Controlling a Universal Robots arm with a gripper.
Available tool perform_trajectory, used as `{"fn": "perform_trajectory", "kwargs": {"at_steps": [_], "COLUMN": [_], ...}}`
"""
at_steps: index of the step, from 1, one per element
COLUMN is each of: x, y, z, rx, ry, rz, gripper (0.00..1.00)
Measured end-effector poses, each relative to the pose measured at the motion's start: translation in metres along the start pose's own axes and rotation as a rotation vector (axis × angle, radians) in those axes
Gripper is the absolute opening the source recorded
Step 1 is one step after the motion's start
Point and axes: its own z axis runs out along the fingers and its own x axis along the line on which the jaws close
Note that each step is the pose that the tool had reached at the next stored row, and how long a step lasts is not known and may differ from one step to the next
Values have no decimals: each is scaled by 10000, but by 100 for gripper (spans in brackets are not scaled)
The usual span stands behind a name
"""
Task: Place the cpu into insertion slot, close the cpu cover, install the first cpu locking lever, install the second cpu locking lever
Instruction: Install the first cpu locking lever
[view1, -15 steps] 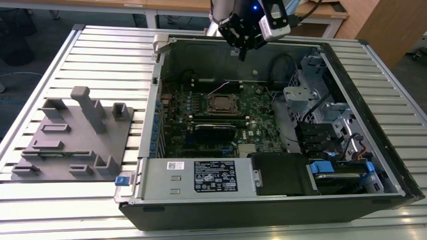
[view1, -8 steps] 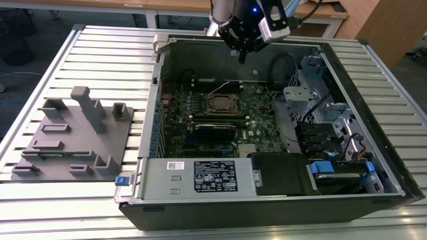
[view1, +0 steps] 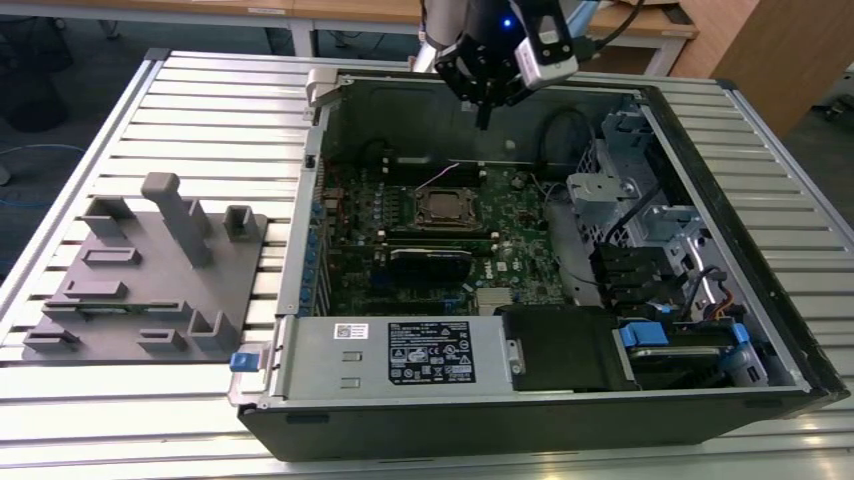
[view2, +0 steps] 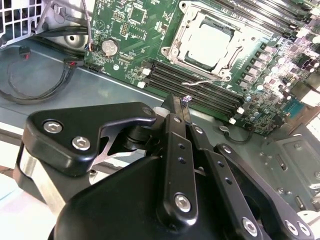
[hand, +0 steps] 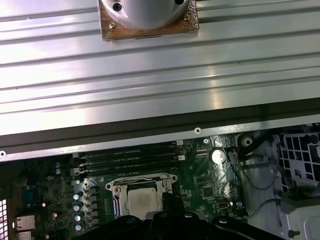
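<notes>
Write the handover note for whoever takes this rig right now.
Gripper: jaws shut, nothing in them, up above the case rim, off the board.
Cpu: lies in the slot, pale face up.
Cover: looks down over the cpu, framing it.
Lever: one wire lever stands raised off the slot, not latched.
Done: cpu placed, cover apparently closed.
Left: latch the raised lever, confirm the other.

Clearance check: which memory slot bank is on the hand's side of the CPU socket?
The bank beside the coin battery, in the second wrist view between the cpu and the hand; the other bank lies beyond the cpu.
</notes>
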Motion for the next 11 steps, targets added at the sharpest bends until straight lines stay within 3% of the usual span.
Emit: {"fn": "perform_trajectory", "kwargs": {"at_steps": [11], "x": [57], "y": [-44], "z": [16], "rx": [-1], "ry": [-20], "rz": [-3], "gripper": [10]}}
